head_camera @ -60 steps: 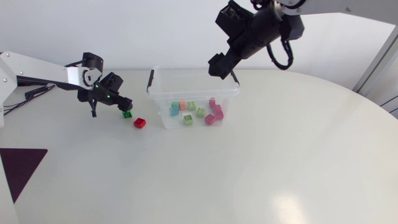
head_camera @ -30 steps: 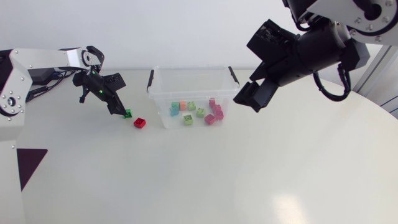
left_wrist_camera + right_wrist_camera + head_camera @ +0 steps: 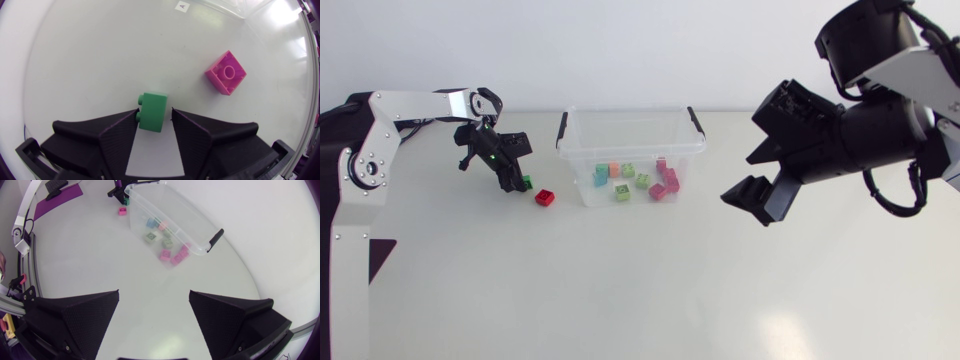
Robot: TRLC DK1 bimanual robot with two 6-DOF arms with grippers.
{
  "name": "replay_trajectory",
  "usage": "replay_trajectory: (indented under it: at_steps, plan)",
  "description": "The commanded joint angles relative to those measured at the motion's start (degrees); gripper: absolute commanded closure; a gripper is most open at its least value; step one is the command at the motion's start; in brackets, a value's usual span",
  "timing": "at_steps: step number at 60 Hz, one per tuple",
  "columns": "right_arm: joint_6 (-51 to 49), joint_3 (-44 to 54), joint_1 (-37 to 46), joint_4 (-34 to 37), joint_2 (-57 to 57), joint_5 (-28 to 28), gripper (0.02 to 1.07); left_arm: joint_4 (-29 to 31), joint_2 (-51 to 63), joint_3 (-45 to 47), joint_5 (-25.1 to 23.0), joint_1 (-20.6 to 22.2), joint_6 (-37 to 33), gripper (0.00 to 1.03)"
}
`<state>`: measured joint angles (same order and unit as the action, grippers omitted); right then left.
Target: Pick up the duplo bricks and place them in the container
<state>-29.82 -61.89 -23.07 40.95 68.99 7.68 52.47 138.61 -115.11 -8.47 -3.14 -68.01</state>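
Head view: left gripper (image 3: 513,172) at centre-left, closing on green brick (image 3: 526,182); red brick (image 3: 545,198) just beside, container (image 3: 630,152) upper middle. Right gripper (image 3: 758,197) at right, spread wide, empty.

Left wrist view: brick between fingertips (image 3: 127,125); once pinched, lift straight, clear the rim before release.

Right wrist view: fingers apart, container well ahead.

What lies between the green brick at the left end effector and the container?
One red brick, lying on the table apart from both green brick and container; the head view shows it.

green brick (image 3: 152,111), red brick (image 3: 545,198), clear container (image 3: 632,147)
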Motion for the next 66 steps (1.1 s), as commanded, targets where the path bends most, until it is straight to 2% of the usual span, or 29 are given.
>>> replay_trajectory:
  at_steps: [1, 6, 15, 25, 41, 55, 66]
  plan:
    - [0.03, 3.79, 0.39, -1.49, -1.14, 0.58, 0.06, 2.02, 0.96, -2.4, 0.3, 0.24, -1.43, 0.78]
    - [0.2, 5.55, 0.39, -2.72, -1.67, 0.84, 0.06, 3.52, -1.06, -2.66, -0.23, -0.03, -0.55, 0.79]
    - [1.0, 9.86, 0.39, -5.09, -2.81, 1.28, 0.06, 6.07, -7.91, -0.55, -5.77, -0.82, 0.51, 0.79]
    - [1.7, 14.43, 1.54, -7.81, -5.45, 1.28, 0.06, 6.16, -16.0, 3.14, -9.9, -0.73, 2.27, 0.79]
    - [3.11, 21.46, 8.04, -14.05, -15.11, 0.84, 0.06, 5.36, -24.96, 2.52, -16.58, 1.91, 12.02, 0.79]
    - [3.46, 24.89, 14.63, -16.87, -23.29, 0.67, 0.06, -1.05, -29.27, 4.81, -18.07, 6.92, 22.66, 0.79]
    - [4.95, 29.63, 20.7, -22.93, -30.67, -0.12, 0.06, -7.56, -29.62, 7.27, -18.16, 11.57, 29.42, 0.79]
